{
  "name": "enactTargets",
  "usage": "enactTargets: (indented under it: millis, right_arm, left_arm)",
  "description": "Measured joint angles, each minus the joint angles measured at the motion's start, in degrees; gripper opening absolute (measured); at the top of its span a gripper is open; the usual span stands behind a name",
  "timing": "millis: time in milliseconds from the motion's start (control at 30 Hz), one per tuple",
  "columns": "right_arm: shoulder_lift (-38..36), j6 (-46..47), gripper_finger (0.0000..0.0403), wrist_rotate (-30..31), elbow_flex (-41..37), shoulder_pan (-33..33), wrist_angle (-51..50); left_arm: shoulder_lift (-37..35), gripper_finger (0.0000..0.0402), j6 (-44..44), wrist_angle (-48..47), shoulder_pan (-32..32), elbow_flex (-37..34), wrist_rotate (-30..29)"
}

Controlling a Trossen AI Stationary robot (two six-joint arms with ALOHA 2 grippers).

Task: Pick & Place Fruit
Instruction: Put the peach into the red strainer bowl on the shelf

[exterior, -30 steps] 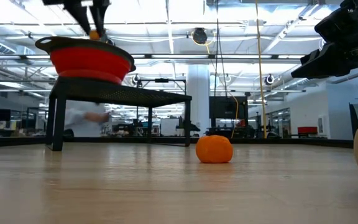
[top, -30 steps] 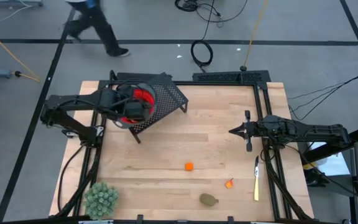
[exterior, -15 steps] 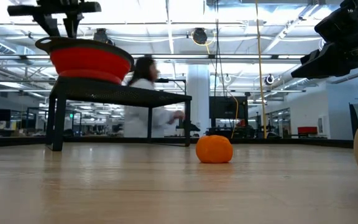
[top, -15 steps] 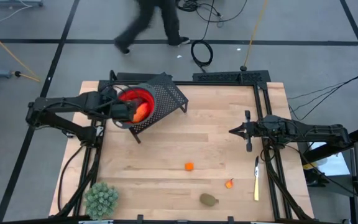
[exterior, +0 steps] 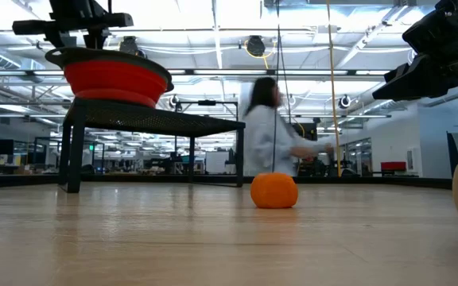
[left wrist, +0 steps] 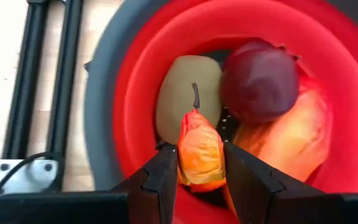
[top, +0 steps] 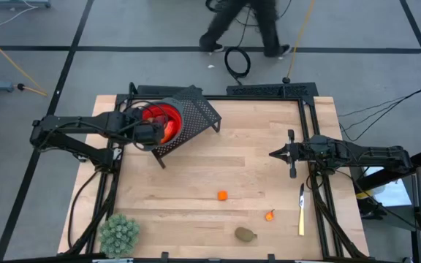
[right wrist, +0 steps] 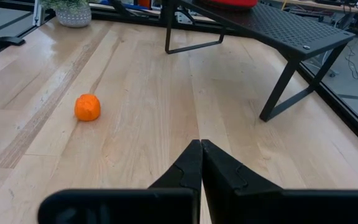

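Left gripper [left wrist: 201, 163], now drawn back over the red bowl [top: 159, 117] on the rack, clamps an orange fruit [left wrist: 200, 151], release pending; right gripper [right wrist: 200, 163] idle, closed, empty; orange ball [top: 222, 195], bit [top: 270, 215], oval [top: 245, 234] remain on desk [top: 196, 183].

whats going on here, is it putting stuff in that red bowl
Yes. The left gripper is over the red bowl on the black mesh stand, fingers closed on a small orange fruit piece. The bowl already holds a brownish-green oval, a dark red ball and more. The right gripper waits shut above the table's right side. An orange ball, a small orange-red bit and another oval remain on the table.
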Motion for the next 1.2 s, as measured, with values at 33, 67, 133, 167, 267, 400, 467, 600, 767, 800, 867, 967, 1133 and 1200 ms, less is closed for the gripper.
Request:
enactTargets:
  millis: [33,67,133,167,267,400,467,600,767,800,867,967,1133,1200]
  right_arm:
    - [0.00,0.00,0.0000,0.00,0.00,0.00,0.00]
    - [0.00,0.01,0.0000,0.00,0.00,0.00,0.00]
    - [0.00,0.00,0.0000,0.00,0.00,0.00,0.00]
    - [0.00,0.00,0.0000,0.00,0.00,0.00,0.00]
    - [0.00,0.00,0.0000,0.00,0.00,0.00,0.00]
    - [0.00,0.00,0.0000,0.00,0.00,0.00,0.00]
    - [0.00,0.00,0.0000,0.00,0.00,0.00,0.00]
    - [0.00,0.00,0.0000,0.00,0.00,0.00,0.02]
    - [0.00,0.01,0.0000,0.00,0.00,0.00,0.02]
    - [0.00,0.01,0.0000,0.00,0.00,0.00,0.02]
    - [0.00,0.01,0.0000,0.00,0.00,0.00,0.02]
    - [0.00,0.00,0.0000,0.00,0.00,0.00,0.02]
    - [0.00,0.00,0.0000,0.00,0.00,0.00,0.02]
    - [0.00,0.02,0.0000,0.00,0.00,0.00,0.02]
  left_arm:
    - [0.00,0.0124,0.04,0.06,0.02,0.00,0.18]
    - [0.00,0.0124,0.06,0.21,0.02,0.00,0.31]
    - [0.00,0.0124,0.06,0.12,0.02,0.00,0.54]
    - [0.00,0.0124,0.09,0.10,0.01,0.00,0.56]
    - [0.02,0.0124,1.44,0.13,0.02,0.00,0.56]
    - [0.02,0.0124,2.41,0.11,0.00,0.00,0.32]
    - [0.02,0.0124,2.68,0.11,0.02,0.00,0.25]
    - [0.04,0.0124,3.58,0.11,0.01,0.00,0.11]
    - [0.07,0.0125,3.58,0.11,0.01,0.00,0.10]
    - [0.07,0.0125,3.58,0.11,0.02,0.00,0.08]
    - [0.07,0.0125,3.60,0.09,0.02,0.00,0.08]
    - [0.07,0.0125,3.53,0.11,0.02,0.00,0.16]
    - [0.07,0.0157,3.47,0.10,0.02,0.00,0.46]
    - [0.07,0.0181,3.43,0.09,0.02,0.00,0.33]
